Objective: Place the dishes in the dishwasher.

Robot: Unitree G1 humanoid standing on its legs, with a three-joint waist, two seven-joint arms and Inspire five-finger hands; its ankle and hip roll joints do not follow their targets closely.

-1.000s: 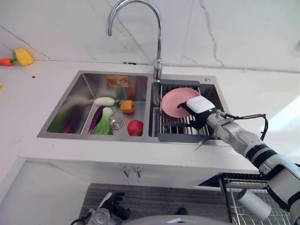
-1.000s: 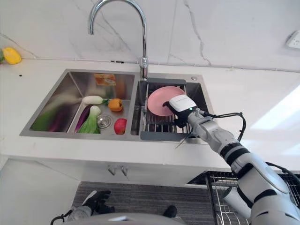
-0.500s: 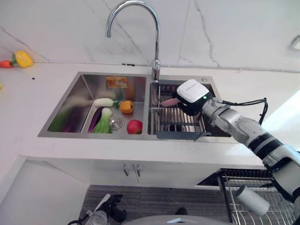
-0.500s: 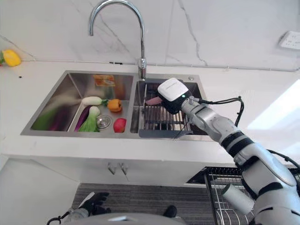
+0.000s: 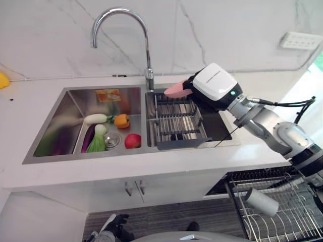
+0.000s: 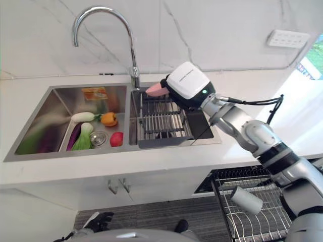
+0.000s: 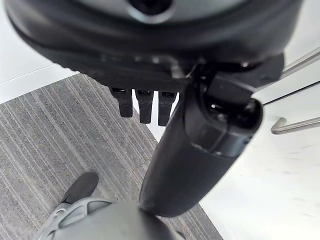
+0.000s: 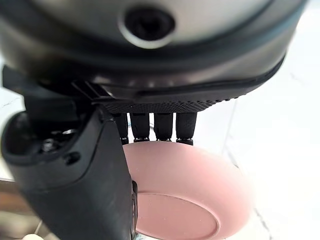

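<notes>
Right hand [image 5: 202, 86] grips the pink plate [image 5: 174, 89] between thumb and curled fingers, holding it above the drying rack [image 5: 174, 121] in your sink's [image 5: 75, 101] right basin. Left hand [image 7: 150, 105] hangs by the robot's body, fingers relaxed.

No readable text is being shown. Small dark print is being carried on the white cover [image 5: 216, 83] over the right wrist, but it is too small to be made out.

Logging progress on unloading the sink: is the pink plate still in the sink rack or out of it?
Out. The right robot hand holds the pink plate in the air above the sink rack, fingers and thumb pinching its rim.
</notes>
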